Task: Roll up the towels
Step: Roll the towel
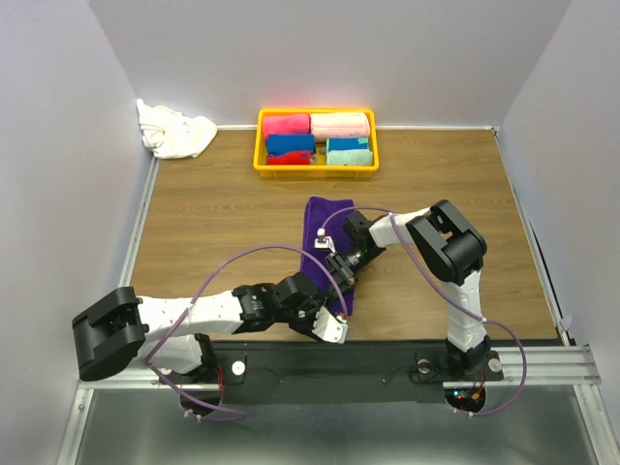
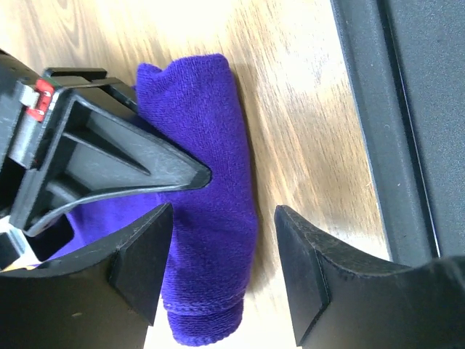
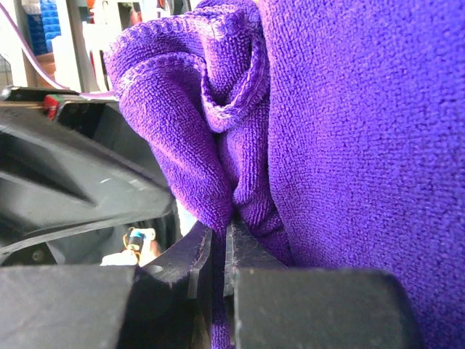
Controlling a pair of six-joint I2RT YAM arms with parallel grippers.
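right gripper [image 3: 218, 251] clamped tight on a fold of the purple towel [image 2: 211, 145], cloth bunched just above its tips. left gripper [image 2: 224, 273] wide open, straddling the towel's rolled end, holding nothing. white towel [image 1: 175, 131] crumpled, well apart from both grippers, far beyond them to the left.

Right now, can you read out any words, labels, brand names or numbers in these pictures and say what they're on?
None. No readable text shows on the purple towel, the white towel, the yellow bin or the table.
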